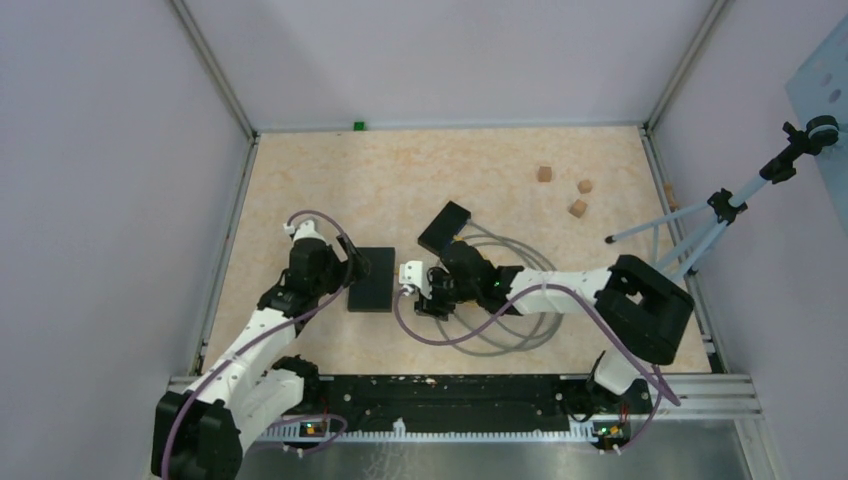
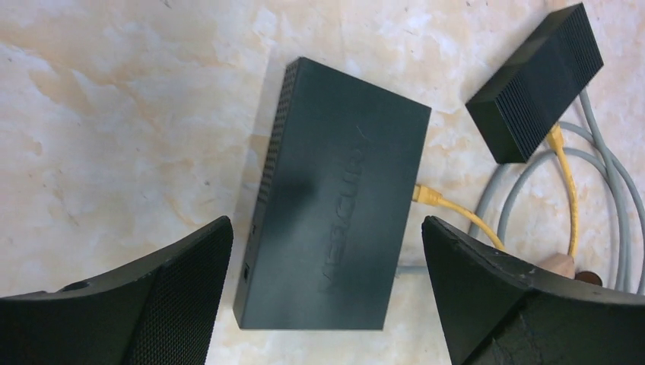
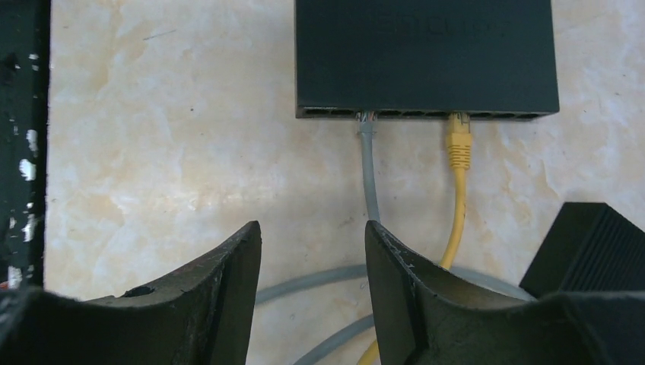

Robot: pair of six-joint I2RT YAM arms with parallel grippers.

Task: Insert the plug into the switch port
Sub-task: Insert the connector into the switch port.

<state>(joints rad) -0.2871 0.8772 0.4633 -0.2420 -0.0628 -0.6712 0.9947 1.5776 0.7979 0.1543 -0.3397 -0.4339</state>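
Claw status: right claw (image 3: 312, 228) is roughly half open and holds nothing. The grey cable (image 3: 370, 182) runs down toward its fingers, not pinched as far as I can tell. Follow it up and you see the grey plug (image 3: 367, 119) seated in a port of the switch (image 3: 426, 53) on the desk (image 3: 175, 152), with the yellow plug (image 3: 459, 141) further along the same row. Left claw (image 2: 325, 224) is spread wide over the switch, empty. Insertion looks done; you only need to confirm it latched.
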